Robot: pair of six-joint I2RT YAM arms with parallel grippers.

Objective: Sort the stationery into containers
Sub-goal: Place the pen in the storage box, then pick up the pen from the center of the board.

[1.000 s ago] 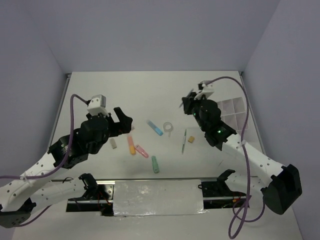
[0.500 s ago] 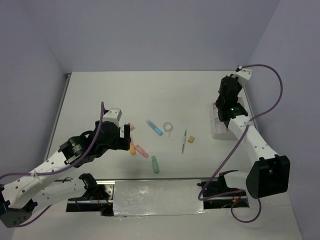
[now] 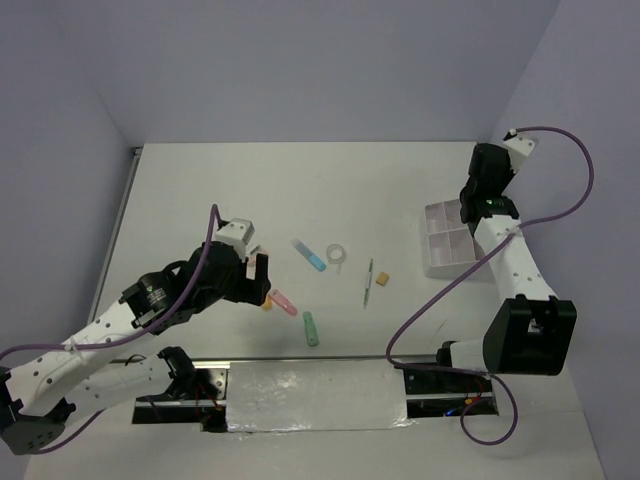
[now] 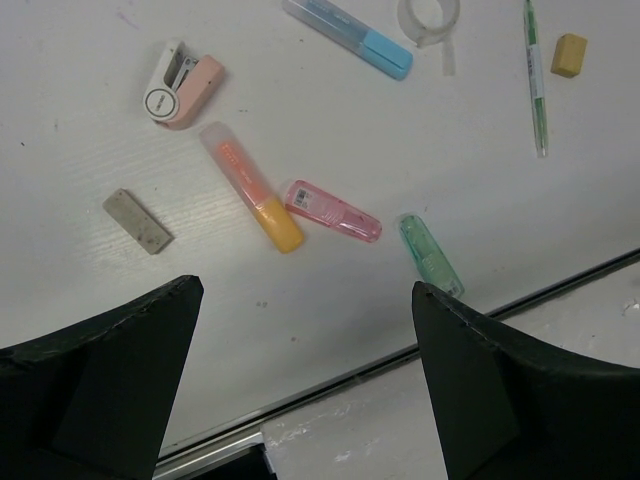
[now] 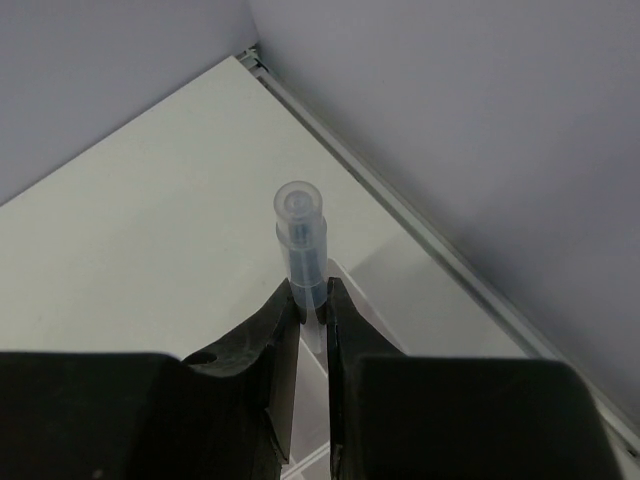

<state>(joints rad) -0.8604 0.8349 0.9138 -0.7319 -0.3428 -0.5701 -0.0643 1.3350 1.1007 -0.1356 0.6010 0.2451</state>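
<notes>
My left gripper [image 3: 256, 272] is open and empty, high over the orange marker [image 4: 250, 198]. In the left wrist view its open gripper [image 4: 305, 292] frames bare table below a pink marker [image 4: 332, 210] and a green marker [image 4: 432, 256]. A blue marker [image 4: 350, 38], a clear tape ring [image 4: 428, 18], a thin green pen [image 4: 536, 82], a tan eraser [image 4: 569, 55], a grey eraser [image 4: 138, 221] and a pink-and-white item [image 4: 181, 88] lie around. My right gripper [image 5: 313, 296] is shut on a clear-capped blue pen [image 5: 300, 240], above the white divided tray [image 3: 447, 243].
The tray's corner [image 5: 368, 312] shows under the right fingers, near the table's back right rail [image 5: 420, 225]. A metal strip [image 3: 315, 395] runs along the near table edge by the arm bases. Grey walls close in on three sides.
My right arm has swung from the table's middle to above the tray at the right, holding the pen. My left gripper has moved right and down toward the orange marker.
</notes>
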